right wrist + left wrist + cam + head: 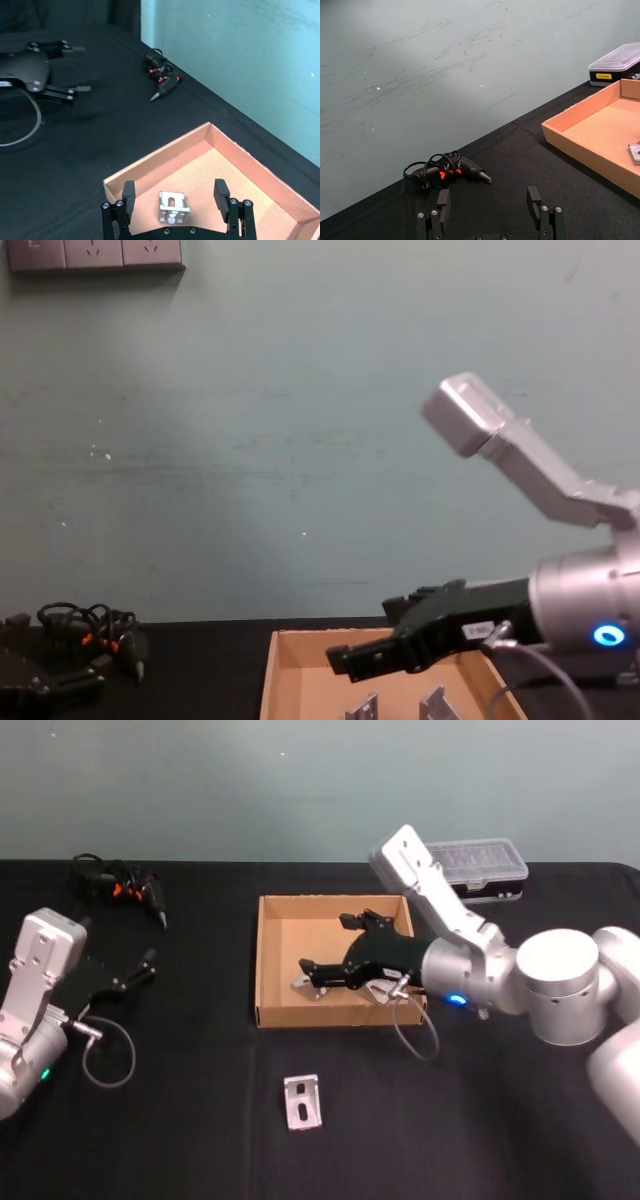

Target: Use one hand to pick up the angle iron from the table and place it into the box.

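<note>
Plainly the placing step is at its end: the right gripper [323,943] hangs low over the box [330,1016], near its middle, with its fingers spread wide and pinching nothing. An angle iron [172,207] lies on the cardboard floor directly beneath the gap between them, touching neither finger. A second angle iron [302,1102] rests flat on the table [200,1120] in front of the box's near wall, apart from it, with nothing around it. The left gripper [147,968] sits parked at the far left of the table, its fingers also apart and empty. As I judge it, the next move calls for the right arm to rise straight up, so that its fingers clear the low walls without catching the piece below. It should then swing back toward the robot, come down over the piece on the table with the jaws straddling its raised flange, and close.
</note>
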Controlling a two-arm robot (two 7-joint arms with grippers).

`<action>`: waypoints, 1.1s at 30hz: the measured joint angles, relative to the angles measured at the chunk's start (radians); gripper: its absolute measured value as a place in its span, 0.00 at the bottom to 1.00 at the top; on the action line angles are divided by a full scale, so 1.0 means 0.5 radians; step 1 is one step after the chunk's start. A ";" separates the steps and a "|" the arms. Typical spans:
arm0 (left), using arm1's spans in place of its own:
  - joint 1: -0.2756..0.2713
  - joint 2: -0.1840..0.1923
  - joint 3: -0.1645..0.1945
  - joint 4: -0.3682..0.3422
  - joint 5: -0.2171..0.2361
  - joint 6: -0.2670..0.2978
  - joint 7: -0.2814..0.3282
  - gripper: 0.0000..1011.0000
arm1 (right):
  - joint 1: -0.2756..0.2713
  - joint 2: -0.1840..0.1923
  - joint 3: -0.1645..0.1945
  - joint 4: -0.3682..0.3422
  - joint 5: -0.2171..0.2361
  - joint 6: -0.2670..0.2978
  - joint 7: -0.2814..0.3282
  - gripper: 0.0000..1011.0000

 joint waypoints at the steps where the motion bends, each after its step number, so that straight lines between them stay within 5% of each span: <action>1: 0.000 0.000 0.000 0.000 0.000 0.000 0.000 0.99 | -0.007 0.013 0.002 -0.023 0.004 0.001 0.007 0.99; 14: 0.000 0.000 0.000 0.000 0.000 0.000 0.000 0.99 | -0.061 0.306 -0.077 -0.415 0.071 0.029 0.249 0.99; 20: 0.000 0.000 0.000 0.000 0.000 0.000 0.000 0.99 | -0.039 0.439 -0.189 -0.482 0.099 0.036 0.450 0.99; 33: 0.000 0.000 0.000 0.000 0.000 0.000 0.000 0.99 | 0.025 0.487 -0.383 -0.379 0.112 0.030 0.615 0.99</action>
